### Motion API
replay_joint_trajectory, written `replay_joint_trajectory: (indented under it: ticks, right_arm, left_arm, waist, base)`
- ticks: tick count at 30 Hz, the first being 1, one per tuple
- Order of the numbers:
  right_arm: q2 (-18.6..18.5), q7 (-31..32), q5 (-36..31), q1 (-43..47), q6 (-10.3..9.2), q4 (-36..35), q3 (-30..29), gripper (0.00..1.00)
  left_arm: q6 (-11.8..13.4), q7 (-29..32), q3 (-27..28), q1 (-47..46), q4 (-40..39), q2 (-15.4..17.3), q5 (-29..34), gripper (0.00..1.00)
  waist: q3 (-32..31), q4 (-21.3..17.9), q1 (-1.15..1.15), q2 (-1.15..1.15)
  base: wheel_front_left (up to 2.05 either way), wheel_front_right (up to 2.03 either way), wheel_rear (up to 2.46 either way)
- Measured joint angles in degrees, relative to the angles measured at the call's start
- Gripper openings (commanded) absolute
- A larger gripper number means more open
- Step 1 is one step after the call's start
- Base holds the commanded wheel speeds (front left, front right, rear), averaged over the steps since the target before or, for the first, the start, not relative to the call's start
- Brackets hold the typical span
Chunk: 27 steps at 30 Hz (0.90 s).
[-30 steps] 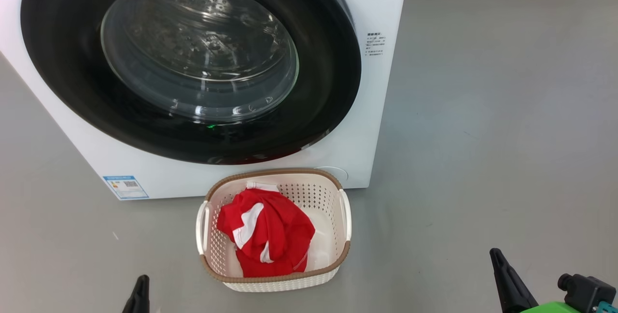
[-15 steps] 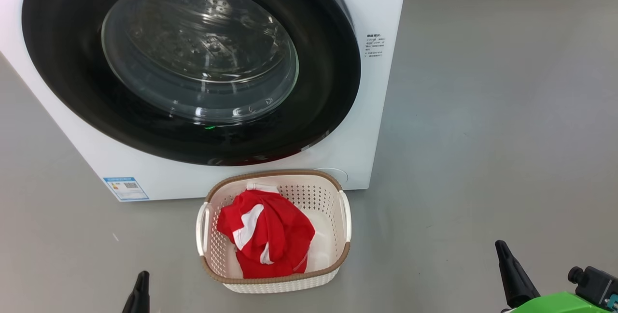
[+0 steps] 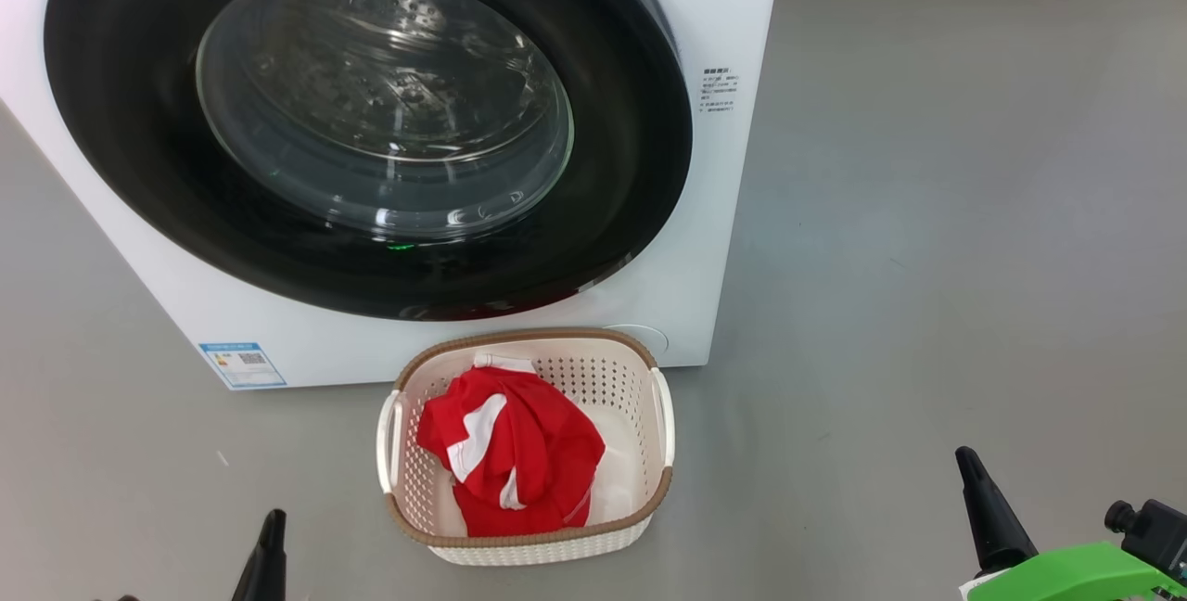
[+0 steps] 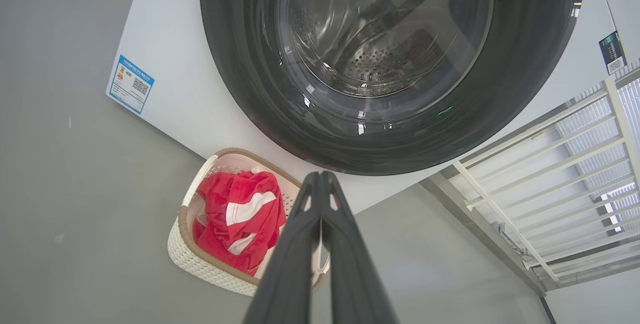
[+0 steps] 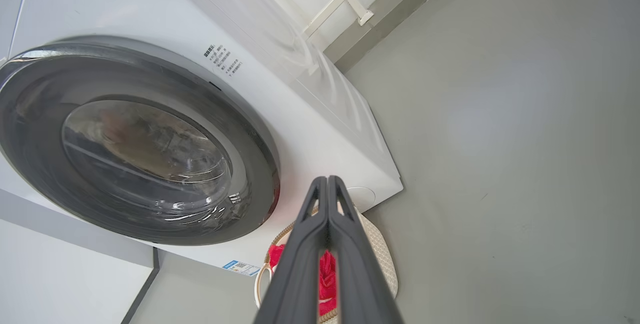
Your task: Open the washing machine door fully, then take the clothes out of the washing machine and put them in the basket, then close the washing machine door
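Clothes [image 3: 510,457] crumpled in perforated basket [image 3: 538,548], glossy round door [image 3: 139,147], left gripper [image 4: 320,178], right gripper [image 5: 327,181] clenched.

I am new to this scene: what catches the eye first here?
The big round black door of the white washing machine dominates the upper left of the head view. Just below it, on the grey floor, bright red clothes lie in a small cream basket.

Grey floor [image 3: 927,211] lies open right of the white boxy washing machine [image 3: 733,7]; its closed glossy black round door [image 3: 631,165] bars the drum [image 3: 389,72]; a cream perforated basket [image 3: 538,550] stands just before it.
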Motion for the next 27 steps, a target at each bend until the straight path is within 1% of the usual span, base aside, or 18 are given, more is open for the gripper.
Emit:
replay_joint_trajectory:
  ticks: [27]
  right_arm:
    - [0.4,4.4,15.2,-2.3,-0.14,-0.6,-2.0,0.00]
  left_arm:
    - [0.0,4.5,0.5,-2.8,0.5,-0.9,-15.9,0.00]
  waist:
    - [-0.5,-0.1,0.00,0.00]
  base:
    - [0.00,0.00,0.00]
